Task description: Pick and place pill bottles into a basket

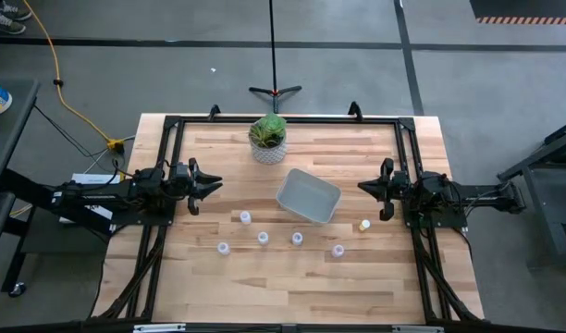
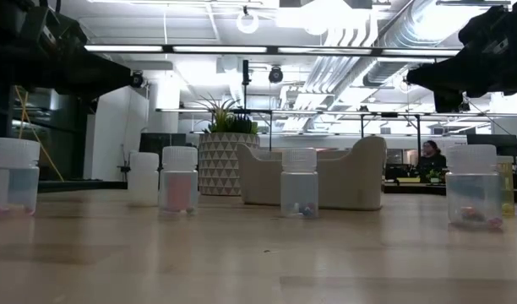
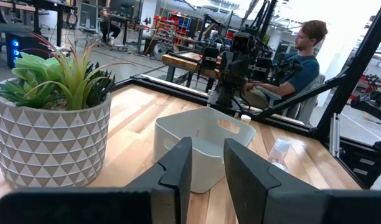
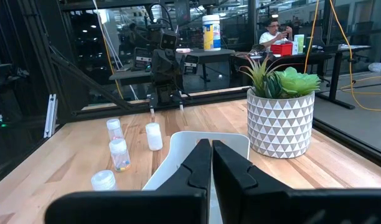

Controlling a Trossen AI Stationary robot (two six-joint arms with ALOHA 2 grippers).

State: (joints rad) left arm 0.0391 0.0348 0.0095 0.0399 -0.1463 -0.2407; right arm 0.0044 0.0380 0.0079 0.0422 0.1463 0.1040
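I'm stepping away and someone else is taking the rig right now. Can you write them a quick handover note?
Left gripper: at the table's left side, above the wood, fingers slightly apart, empty.
Right gripper: at the right side, fingers nearly closed, empty.
Basket: mid-table, in front of the plant pot, empty.
Bottles: all six stand on the table in front of the basket: five whitish ones and a yellowish one near the right gripper.
Done: nothing placed.
Left: pick all six bottles and drop them in the basket.
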